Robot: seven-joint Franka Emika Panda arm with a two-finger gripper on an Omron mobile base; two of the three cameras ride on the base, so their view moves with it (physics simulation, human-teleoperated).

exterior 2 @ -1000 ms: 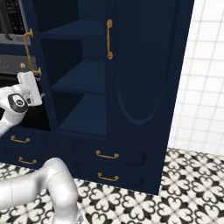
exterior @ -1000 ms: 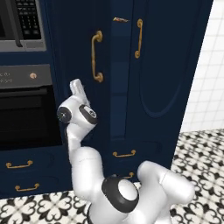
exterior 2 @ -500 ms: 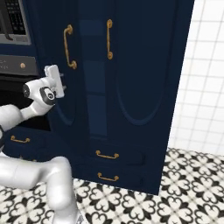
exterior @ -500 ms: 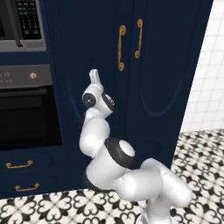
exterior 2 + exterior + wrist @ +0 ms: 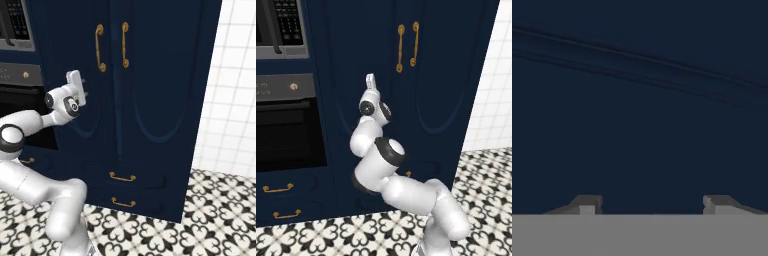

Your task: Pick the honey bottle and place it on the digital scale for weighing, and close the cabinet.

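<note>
Against the cabinet's slightly ajar left door, the raised gripper points forward, fingers apart, holding nothing.

**Pantry cabinet doors nearly shut**

The cabinet is seen as a tall navy blue unit with two full-height doors, the right one closed, the left one still slightly ajar. Two long vertical brass handles are set side by side along the meeting edge of the doors. An arched relief is pressed into each door panel. Below the doors, two drawers with short brass pulls are closed as well. In the hand view, the door's dark blue face is seen close up.
</note>
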